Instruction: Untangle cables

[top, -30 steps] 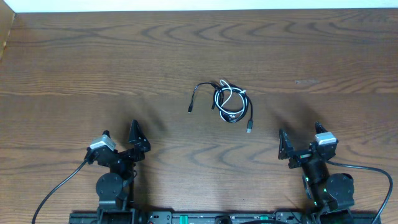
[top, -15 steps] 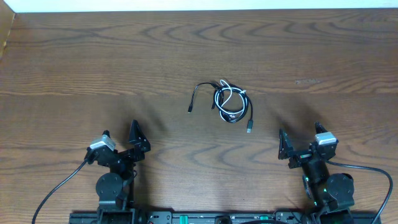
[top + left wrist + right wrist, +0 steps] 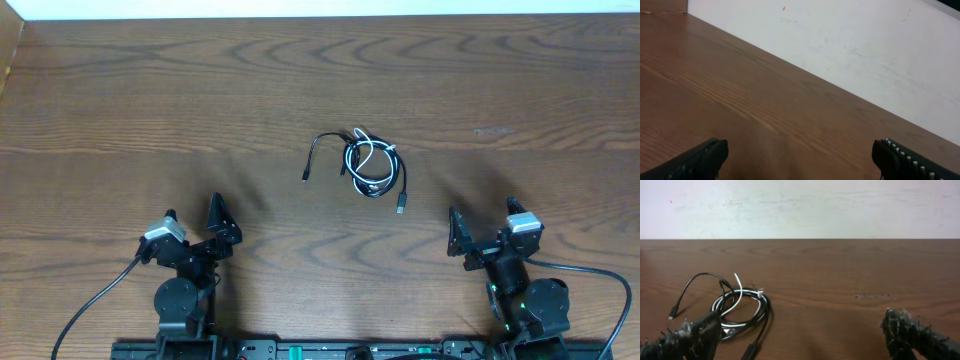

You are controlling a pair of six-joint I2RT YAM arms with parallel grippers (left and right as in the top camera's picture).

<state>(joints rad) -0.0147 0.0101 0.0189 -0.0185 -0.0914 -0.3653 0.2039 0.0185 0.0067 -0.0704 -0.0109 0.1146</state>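
A white cable (image 3: 368, 152) and a longer black cable (image 3: 391, 175) lie coiled together in one small tangle at the table's middle. One black end (image 3: 306, 176) trails left, another plug (image 3: 401, 207) points toward the front. In the right wrist view the tangle (image 3: 740, 311) sits ahead and to the left. My left gripper (image 3: 192, 222) stands open near the front left, far from the cables, with only bare wood between its fingers (image 3: 707, 155). My right gripper (image 3: 482, 221) stands open near the front right, apart from the tangle, nothing held.
The wooden table (image 3: 150, 110) ends at a white wall (image 3: 805, 205) along the far edge. A pale scuff mark (image 3: 492, 131) lies right of the cables. Thick black arm wires (image 3: 90, 300) run off the front edge.
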